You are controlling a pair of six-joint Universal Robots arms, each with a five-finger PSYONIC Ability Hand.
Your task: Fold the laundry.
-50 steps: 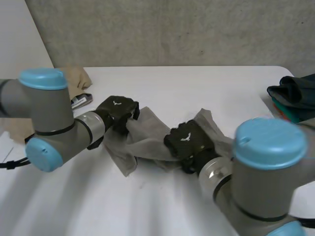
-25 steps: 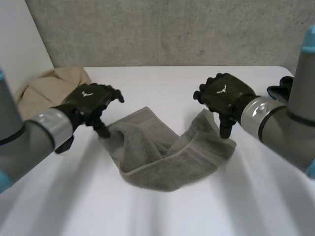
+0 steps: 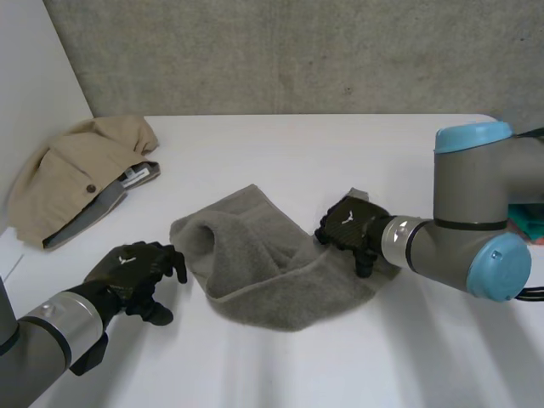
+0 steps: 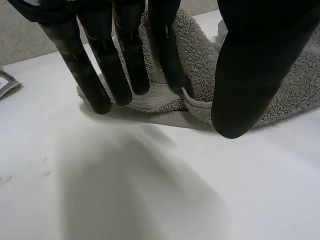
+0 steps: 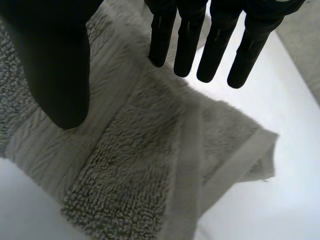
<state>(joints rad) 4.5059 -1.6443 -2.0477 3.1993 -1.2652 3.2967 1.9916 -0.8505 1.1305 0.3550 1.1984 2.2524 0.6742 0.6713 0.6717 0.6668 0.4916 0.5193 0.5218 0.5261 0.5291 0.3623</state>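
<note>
A grey towel [image 3: 255, 259] lies rumpled in a curved band in the middle of the white table [image 3: 280, 144]. My left hand [image 3: 136, 270] hovers low over bare table just to the towel's front left, open and empty. In the left wrist view its fingers [image 4: 120, 65] hang straight, and the towel's hemmed edge [image 4: 200, 85] lies just past the fingertips. My right hand [image 3: 350, 225] is over the towel's right end, open. In the right wrist view its fingers [image 5: 220, 45] and thumb stand apart above a doubled-over corner of the towel [image 5: 145, 165], gripping nothing.
A beige garment [image 3: 72, 174] lies heaped at the back left by the wall, with a small flat object [image 3: 140, 175] at its edge. Teal and dark clothes [image 3: 534, 223] show behind my right arm at the table's right edge.
Both hands let go of the towel, which dropped flat onto the table. The left hand swung out and down to the front left. The right hand rose, then came down over the towel's right end.
</note>
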